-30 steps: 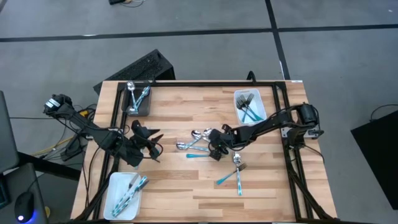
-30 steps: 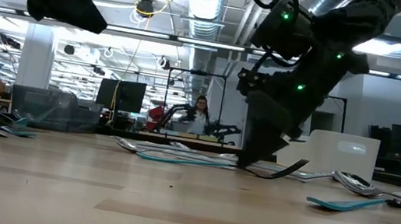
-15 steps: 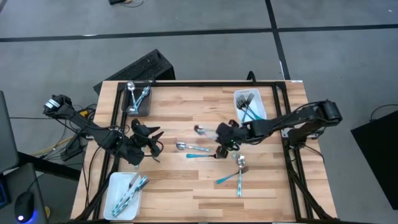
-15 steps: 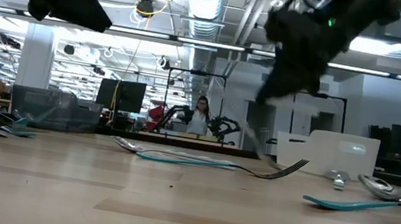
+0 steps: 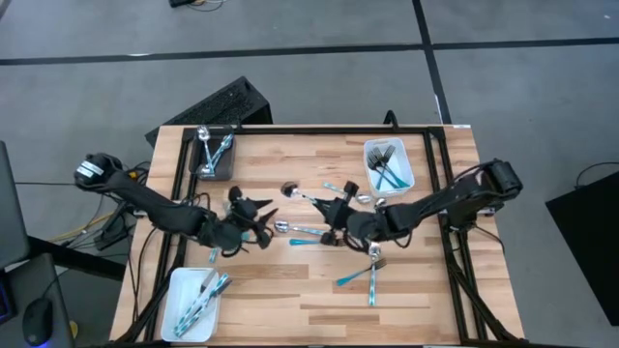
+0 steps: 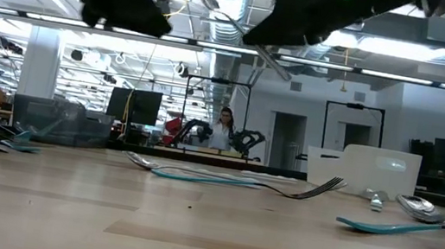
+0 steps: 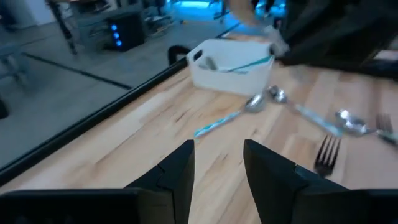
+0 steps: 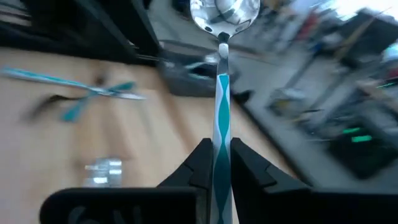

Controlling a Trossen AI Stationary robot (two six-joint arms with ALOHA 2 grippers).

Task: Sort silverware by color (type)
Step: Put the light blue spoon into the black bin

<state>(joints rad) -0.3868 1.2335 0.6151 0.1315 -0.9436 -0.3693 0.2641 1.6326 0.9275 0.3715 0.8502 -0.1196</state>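
One spoon (image 5: pixel 302 194) pinched by its teal handle in the right gripper (image 5: pixel 332 213), raised clear of the table (image 5: pixel 290 290) mid-board; confirmed in the right wrist view, spoon (image 8: pixel 223 37) running straight out from between clenched fingers (image 8: pixel 200 163), bowl outermost. Long axis in the high view: bowl pointing toward the far-left corner, handle trailing back into the jaws, i.e. already aimed roughly at the dark grey bin (image 5: pixel 214 155), which holds spoon-like pieces. Key relation for the next move, as a judgement: bin lies well apart from the jaws, up and left along the spoon's own axis, so a carry along that line looks enough, little re-orienting needed. Left gripper (image 5: pixel 259 215) sits high over the board just left of the loose pieces, fingers (image 7: pixel 177 174) parted and holding nothing, pointed toward the right arm. Near the bin too, but empty-handed; risk of the two arms crowding each other mid-table if the right one sweeps left. Rest of the silverware: fork (image 5: pixel 309 230) and teal-handled piece (image 5: pixel 308 242) lying flat between the two grippers, another pair (image 5: pixel 368 269) nearer the front edge right of centre. Forks in the white tray (image 5: pixel 368 166) far right; more pieces in the white tray (image 5: pixel 178 309) front left, type not clear. Low view: fork (image 6: pixel 305 188) flat on the board, tines curling up.
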